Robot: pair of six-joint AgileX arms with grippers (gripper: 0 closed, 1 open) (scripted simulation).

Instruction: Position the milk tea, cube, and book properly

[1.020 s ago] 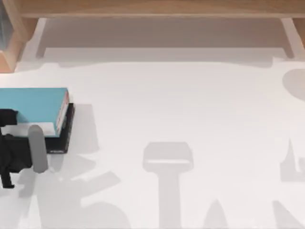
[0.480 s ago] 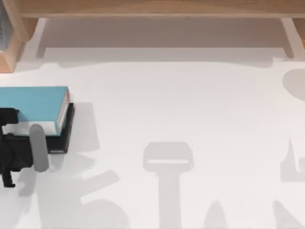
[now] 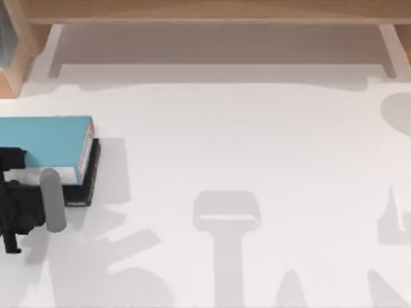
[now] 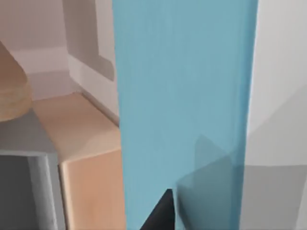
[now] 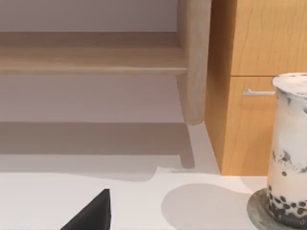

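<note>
The book [image 3: 43,142], thick and teal with white page edges, lies at the table's left edge on top of a thin black book [image 3: 92,183]. My left gripper [image 3: 14,186] is at its near left end, shut on the book, with one black finger lying over the cover. In the left wrist view the teal cover [image 4: 184,105] runs close past the camera, and a dark fingertip [image 4: 163,215] rests on it. The milk tea [image 5: 289,153], a clear cup with dark pearls, stands on a grey coaster [image 5: 261,212] by a wooden cabinet. My right gripper [image 5: 93,215] is beside it, apart. The cube is out of view.
A wooden shelf [image 3: 212,9] runs along the back of the table, with a side post [image 3: 14,58] at the back left. A wooden cabinet [image 5: 259,86] with a metal drawer handle [image 5: 259,92] stands behind the milk tea. Arm shadows fall across the white tabletop [image 3: 257,147].
The teal book and my left gripper have shifted slightly together, the book's far edge a little farther back and its spine end a little to the right. The black book underneath has stayed put.
</note>
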